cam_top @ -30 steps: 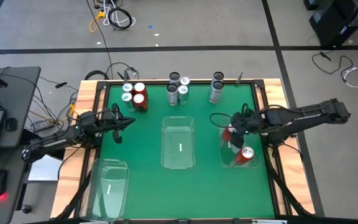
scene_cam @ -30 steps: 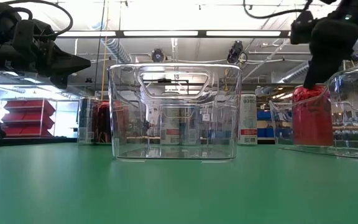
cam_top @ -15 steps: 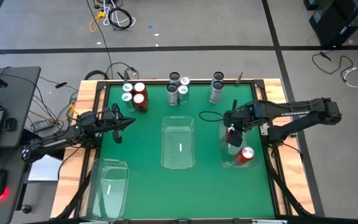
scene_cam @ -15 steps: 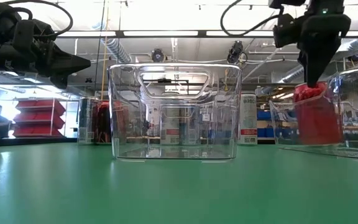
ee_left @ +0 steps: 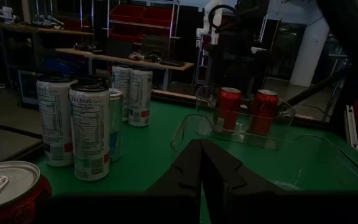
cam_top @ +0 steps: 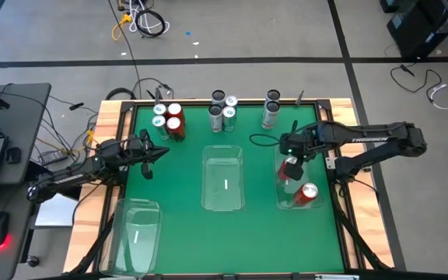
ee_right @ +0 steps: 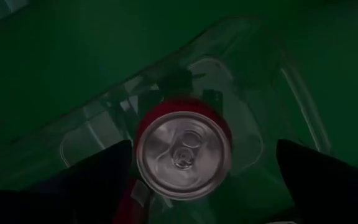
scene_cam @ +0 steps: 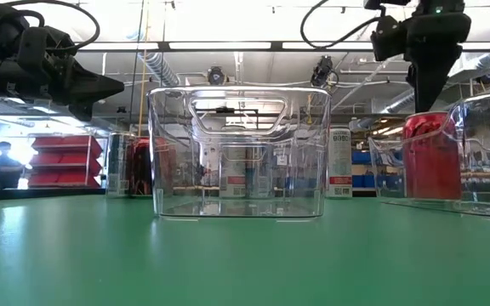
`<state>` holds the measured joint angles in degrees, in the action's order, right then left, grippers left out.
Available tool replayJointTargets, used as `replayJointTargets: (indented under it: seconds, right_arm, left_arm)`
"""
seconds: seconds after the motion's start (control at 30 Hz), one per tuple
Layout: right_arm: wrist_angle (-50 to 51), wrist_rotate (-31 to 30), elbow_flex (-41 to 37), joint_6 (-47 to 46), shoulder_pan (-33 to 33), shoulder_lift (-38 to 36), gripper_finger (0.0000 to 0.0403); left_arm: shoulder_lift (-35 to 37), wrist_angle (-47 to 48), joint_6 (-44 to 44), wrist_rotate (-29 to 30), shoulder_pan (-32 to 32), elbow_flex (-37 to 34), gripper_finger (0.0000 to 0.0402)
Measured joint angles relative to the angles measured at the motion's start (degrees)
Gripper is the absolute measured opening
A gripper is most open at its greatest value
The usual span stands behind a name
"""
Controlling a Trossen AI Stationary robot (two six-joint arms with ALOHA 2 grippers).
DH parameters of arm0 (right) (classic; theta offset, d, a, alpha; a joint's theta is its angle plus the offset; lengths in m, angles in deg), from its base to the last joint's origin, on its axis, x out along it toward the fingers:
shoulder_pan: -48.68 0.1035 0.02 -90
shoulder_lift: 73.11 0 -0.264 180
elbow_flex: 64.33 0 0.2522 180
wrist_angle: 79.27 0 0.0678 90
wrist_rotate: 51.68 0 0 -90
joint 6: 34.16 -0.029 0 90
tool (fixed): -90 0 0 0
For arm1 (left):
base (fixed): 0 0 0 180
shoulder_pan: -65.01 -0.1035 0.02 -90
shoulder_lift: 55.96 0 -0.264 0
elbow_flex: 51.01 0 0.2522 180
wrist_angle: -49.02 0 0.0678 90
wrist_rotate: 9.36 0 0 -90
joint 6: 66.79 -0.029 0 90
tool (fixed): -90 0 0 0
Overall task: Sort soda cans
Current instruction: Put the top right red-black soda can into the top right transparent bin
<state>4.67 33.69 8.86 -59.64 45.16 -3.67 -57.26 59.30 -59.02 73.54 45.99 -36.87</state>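
A: High view first. Where is the right gripper [cam_top: 288, 147]?

B: It hangs above the far end of the right bin [cam_top: 317, 204], the clear one on the table's right side. Its fingers are spread wide and hold nothing. In the right wrist view the two dark fingers [ee_right: 98, 171] stand either side of a red can [ee_right: 183, 154] seen from the top, clear of it.

A: So that can stands free?

B: Yes, upright in the right bin. A second red can [cam_top: 309, 193] stands in the same bin, nearer the table's front edge.

A: And the left gripper [cam_top: 162, 152]?

B: It hovers over the green mat near the table's left side, fingers pressed together, empty. The left wrist view shows its closed tips [ee_left: 202, 163] pointing across the table.

A: The other cans?

B: Along the far edge: a left group [cam_top: 168, 119] mixing red and pale-topped cans, a middle group [cam_top: 222, 111] of silver and dark ones, and a pair [cam_top: 271, 108] toward the right.

A: Other bins?

B: The centre bin [cam_top: 224, 180] and the front-left bin [cam_top: 137, 233] hold no cans.
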Motion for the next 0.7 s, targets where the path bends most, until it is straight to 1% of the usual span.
replayJointTargets:
  seconds: [0.17,0.33,0.4,0.53,0.7]
  right_arm:
    - [-0.63,2.69,0.01,2.31,-0.01,3.51,0.0375]
    - [-0.27,2.52,0.01,3.42,-0.05,7.66,0.0361]
    - [0.41,2.22,0.01,3.85,-0.05,8.76,0.0342]
    - [3.46,2.15,0.12,4.16,-0.05,9.14,0.0281]
    - [8.46,2.96,-0.06,1.78,-0.07,6.71,0.0277]
  left_arm:
    - [0.02,0.00,0.00,0.00,-0.02,-0.02,0.0012]
    - [0.01,0.00,0.01,0.00,-0.02,0.00,0.0012]
    - [0.01,0.00,0.01,-0.01,-0.02,-0.02,0.0012]
    - [0.02,0.00,0.00,-0.02,0.00,-0.02,0.0012]
    - [0.02,0.00,0.02,-0.02,-0.01,0.00,0.0012]
